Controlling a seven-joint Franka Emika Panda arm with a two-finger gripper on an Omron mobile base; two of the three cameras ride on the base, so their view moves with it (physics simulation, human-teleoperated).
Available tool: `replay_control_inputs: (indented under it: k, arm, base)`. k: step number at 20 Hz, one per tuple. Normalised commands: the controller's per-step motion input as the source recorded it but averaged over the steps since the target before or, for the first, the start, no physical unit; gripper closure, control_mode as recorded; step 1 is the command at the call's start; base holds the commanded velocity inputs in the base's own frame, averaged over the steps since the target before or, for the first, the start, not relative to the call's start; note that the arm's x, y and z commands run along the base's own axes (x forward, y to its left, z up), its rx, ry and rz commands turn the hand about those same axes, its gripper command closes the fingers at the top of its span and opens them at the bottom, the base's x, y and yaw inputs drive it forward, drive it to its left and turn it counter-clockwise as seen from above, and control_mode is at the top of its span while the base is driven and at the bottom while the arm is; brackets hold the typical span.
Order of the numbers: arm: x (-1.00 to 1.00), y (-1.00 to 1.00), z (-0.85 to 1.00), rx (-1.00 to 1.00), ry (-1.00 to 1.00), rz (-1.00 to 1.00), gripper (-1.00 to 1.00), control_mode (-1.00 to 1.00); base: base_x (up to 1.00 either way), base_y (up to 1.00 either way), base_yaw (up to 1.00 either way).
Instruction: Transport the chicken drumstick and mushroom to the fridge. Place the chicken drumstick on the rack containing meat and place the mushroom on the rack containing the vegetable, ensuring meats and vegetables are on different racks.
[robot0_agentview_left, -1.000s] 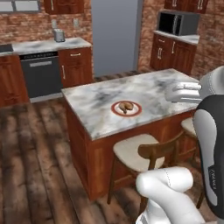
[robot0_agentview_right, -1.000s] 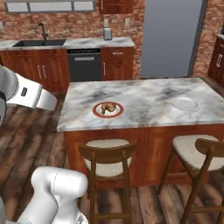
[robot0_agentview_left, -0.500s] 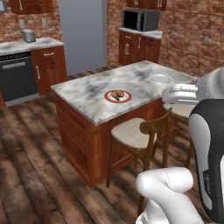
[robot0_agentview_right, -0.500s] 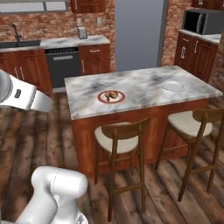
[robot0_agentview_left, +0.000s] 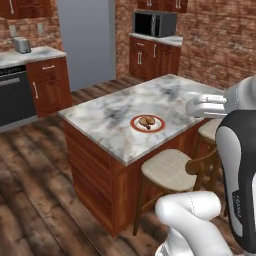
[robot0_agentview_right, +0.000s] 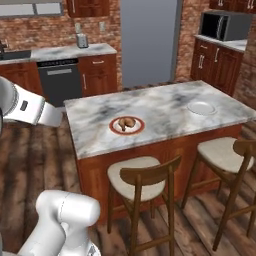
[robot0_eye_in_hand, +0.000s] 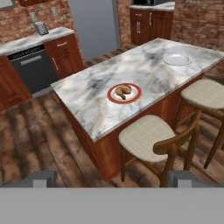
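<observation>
Island nearer now, chicken drumstick (robot0_eye_in_hand: 124, 91) plated, no labels

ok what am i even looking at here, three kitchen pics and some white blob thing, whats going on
The white blob is a robot arm on a driving base, in a simulated kitchen. Two pictures come from cameras on the base, behind the arm's left and right. The third comes from a camera on its hand; the end effector at the bottom is open and holds nothing. On the marble island sits a red-rimmed plate with the chicken drumstick, plus an empty white plate. Two stools stand in front. The grey door behind is closed.
</observation>
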Motion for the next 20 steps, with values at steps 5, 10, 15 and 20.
replay_control_inputs:
  k: [5, 10, 15, 20]
  arm:
    - [0.00, 0.00, 0.00, 0.00, 0.00, 0.00, -1.00, 1.00]
    - [0.00, 0.00, 0.00, 0.00, 0.00, 0.00, -1.00, 1.00]
    - [0.00, 0.00, 0.00, 0.00, 0.00, 0.00, -1.00, 1.00]
    - [0.00, 0.00, 0.00, 0.00, 0.00, 0.00, -1.00, 1.00]
  base:
    - [0.27, -0.03, -0.20]
    - [0.73, 0.04, -0.28]
    - [0.84, 0.09, -0.37]
    - [0.71, 0.00, -0.24]
